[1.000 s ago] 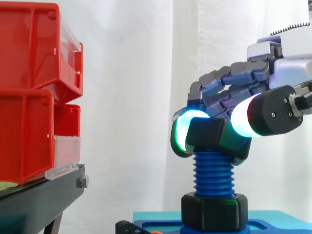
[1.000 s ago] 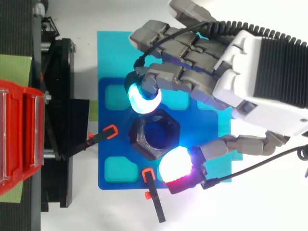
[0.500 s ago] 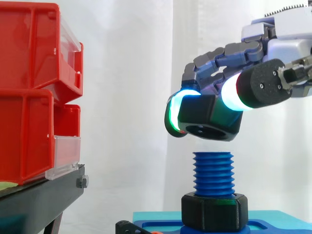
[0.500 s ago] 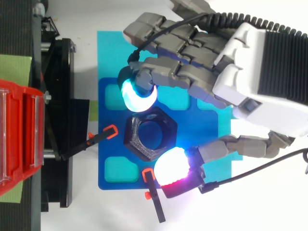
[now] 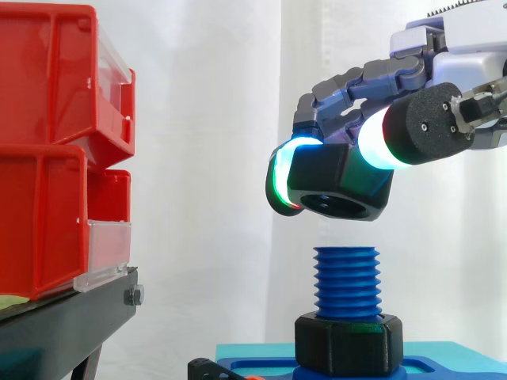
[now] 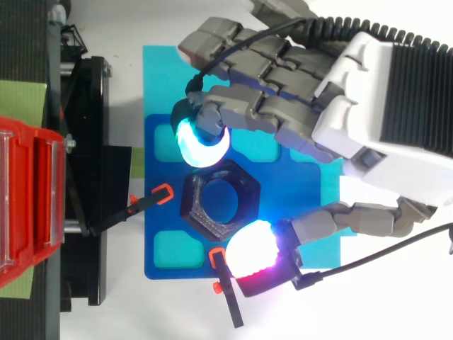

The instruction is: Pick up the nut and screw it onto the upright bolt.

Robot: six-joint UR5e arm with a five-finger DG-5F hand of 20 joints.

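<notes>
While it hangs above the bolt, nut (image 5: 341,184): black and hexagonal, in the air at 12 o'clock of the bolt's top and apart from it. It is tilted, so its bore faces down and a little toward the side camera.
Hand (image 5: 372,75): comes in from 3 o'clock in the side view, fingers curled, pinching the nut between a finger and the thumb.
Fingertips (image 6: 202,142): from above, a cyan-green pad presses the nut at its 12 o'clock. The thumb's white-pink pad (image 6: 251,249) presses it at about 5 o'clock.
Bolt (image 5: 346,279): blue, thick-threaded and upright, its upper threads bare.
Base nut (image 5: 347,344): a second black hex nut, seated round the foot of the bolt.
Base plate (image 6: 159,212): dark blue, lying on a cyan mat (image 6: 159,71).
Pockets (image 6: 173,249): shallow recesses in the plate with teal floors, at about 7, 11 and 1 o'clock of the nut from above.
Clamps (image 6: 152,198): black with orange tips, one at 9 o'clock of the nut, one (image 6: 225,290) at 6 o'clock on the plate's edge.
Red bins (image 5: 47,150): two stacked at 9 o'clock of the bolt, well apart from it, each with a clear front panel. From where I stand I cannot tell what is inside them.
Stand (image 5: 67,324): black, carrying the bins.
Curtain (image 5: 214,119): white, behind everything.
</notes>
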